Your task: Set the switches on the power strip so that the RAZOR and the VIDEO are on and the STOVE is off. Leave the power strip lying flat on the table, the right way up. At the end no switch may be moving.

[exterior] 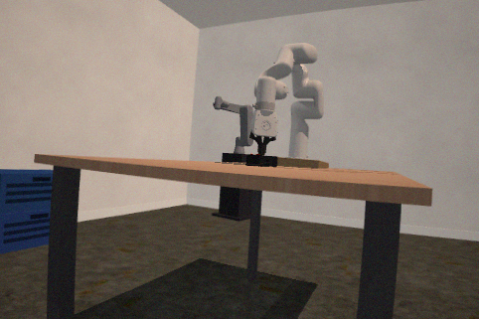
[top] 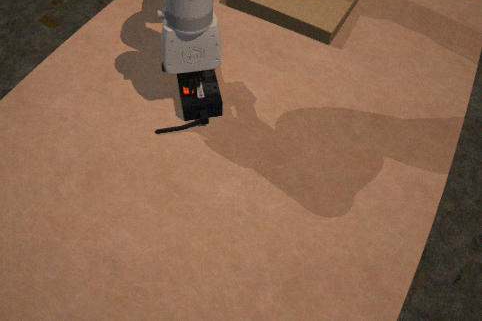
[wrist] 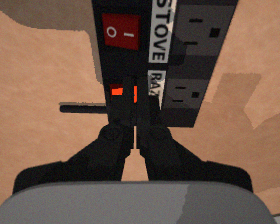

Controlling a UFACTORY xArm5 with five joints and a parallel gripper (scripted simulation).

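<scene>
Brown table [top: 250, 239] holds a black power strip [wrist: 191, 65] whose glowing orange switch [wrist: 122, 91] sits right under the gripper's [wrist: 137, 107] pressed-together, empty fingers.

Wooden table [exterior: 318, 185] on dark legs [exterior: 380, 252]. Tan mounting slab [top: 320, 9] near the tabletop's far edge. Blue cabinet [exterior: 22, 208] on the floor beyond the left end, against the wall. Grey mottled floor [exterior: 323, 257].

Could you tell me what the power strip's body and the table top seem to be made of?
The power strip looks like matte black moulded plastic: dark, uniform faces with recessed sockets and red rocker switches. The table top looks like light, unvarnished wood or board: a pale brown, faintly mottled surface with no gloss, though no distinct grain shows.
</scene>
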